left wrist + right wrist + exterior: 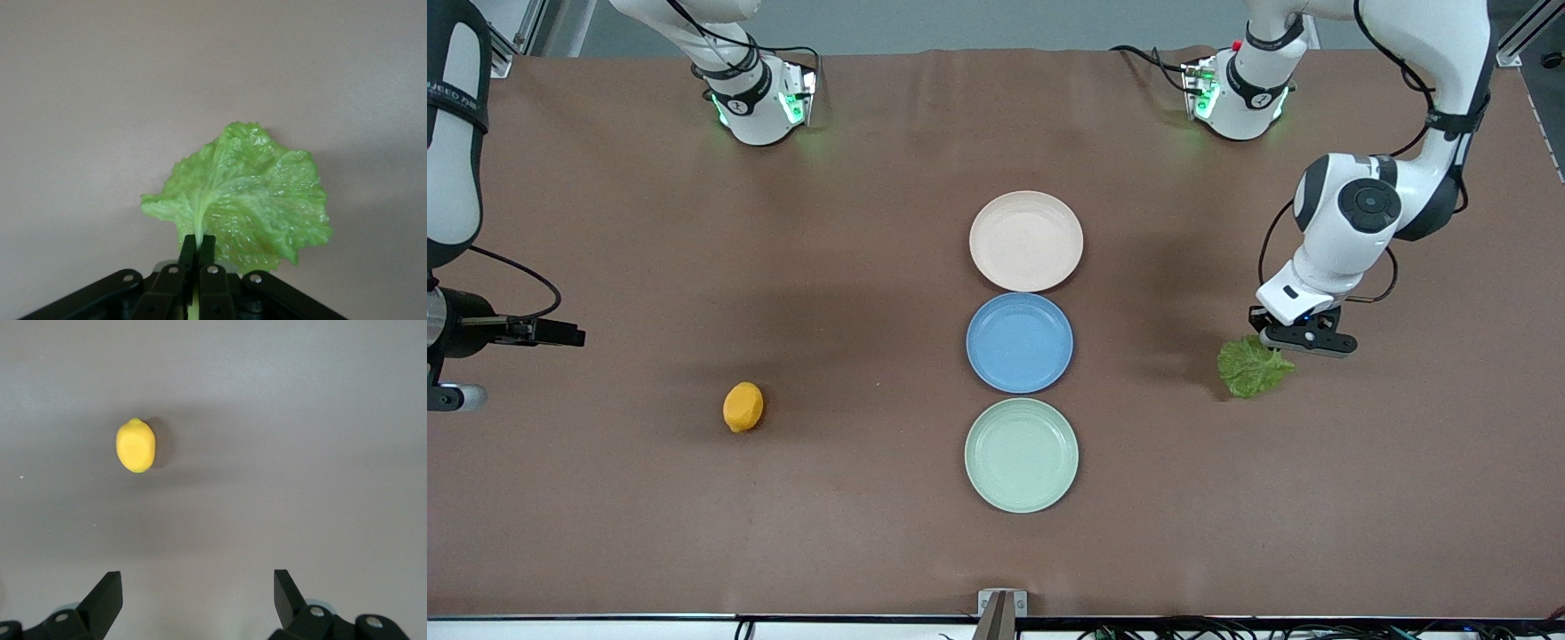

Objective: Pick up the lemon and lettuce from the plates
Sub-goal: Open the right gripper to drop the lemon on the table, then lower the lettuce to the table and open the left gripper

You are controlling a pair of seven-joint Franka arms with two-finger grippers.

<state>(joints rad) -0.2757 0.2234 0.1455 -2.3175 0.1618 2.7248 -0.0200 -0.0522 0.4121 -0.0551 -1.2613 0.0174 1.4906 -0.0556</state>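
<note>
My left gripper (pixel 1303 342) is shut on the pale stem rib of the lettuce (pixel 1254 367), a crinkly green leaf, low over the bare table toward the left arm's end. In the left wrist view the gripper (pixel 198 239) pinches the lettuce (pixel 247 200) by its rib. The lemon (pixel 743 406) lies on the bare table toward the right arm's end. My right gripper (pixel 560 335) is open and empty, up over the table edge, apart from the lemon. The right wrist view shows the gripper (pixel 198 577) open and the lemon (pixel 136 445) well clear of it. The beige-pink plate (pixel 1025 240) and mint green plate (pixel 1021 455) are empty.
An empty blue plate (pixel 1019 342) sits between the two other plates in a row down the table's middle. Both arm bases stand along the edge farthest from the front camera. A small bracket (pixel 1001 604) sits at the nearest edge.
</note>
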